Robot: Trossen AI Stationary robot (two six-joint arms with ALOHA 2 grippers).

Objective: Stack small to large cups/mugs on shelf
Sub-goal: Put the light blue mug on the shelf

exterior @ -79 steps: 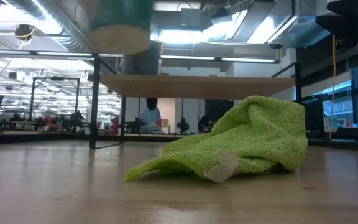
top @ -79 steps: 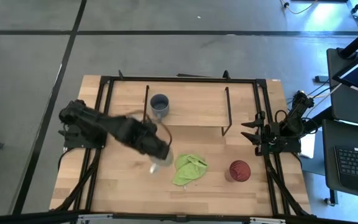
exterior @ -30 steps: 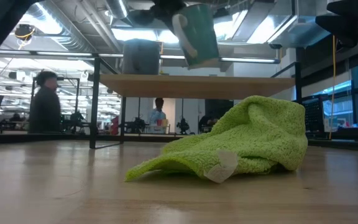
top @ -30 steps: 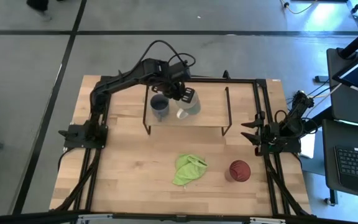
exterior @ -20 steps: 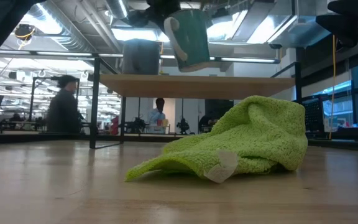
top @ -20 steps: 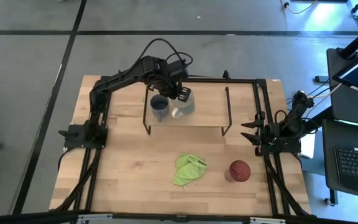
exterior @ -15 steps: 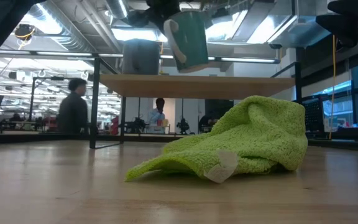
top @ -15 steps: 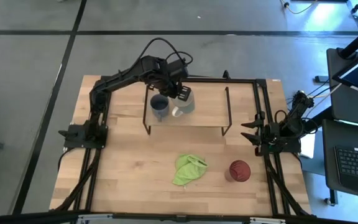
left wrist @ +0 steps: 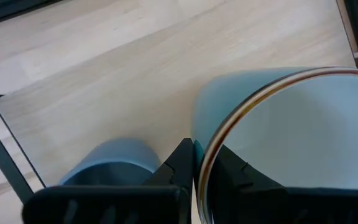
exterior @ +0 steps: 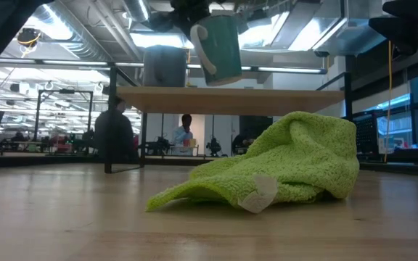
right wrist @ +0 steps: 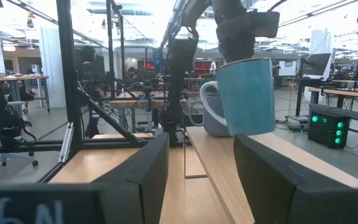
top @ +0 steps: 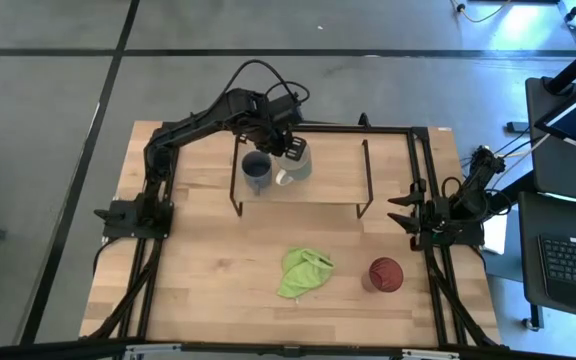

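The left tool (top: 290, 155) grips the rim of the tilted teal handled mug (exterior: 218, 49) above the light-wood shelf (exterior: 231, 99). At its nine o'clock sits the small blue-grey mug (top: 256, 170); they could bump.

We see the shelf (top: 330, 172) bare from the teal mug (top: 298, 166) to its far leg, open to an approach. The blue-grey mug (top: 256, 172) crowds the other side, and the green cloth (top: 304, 272) and dark red cup (top: 385, 274) sit on the table (top: 198, 280) in front.
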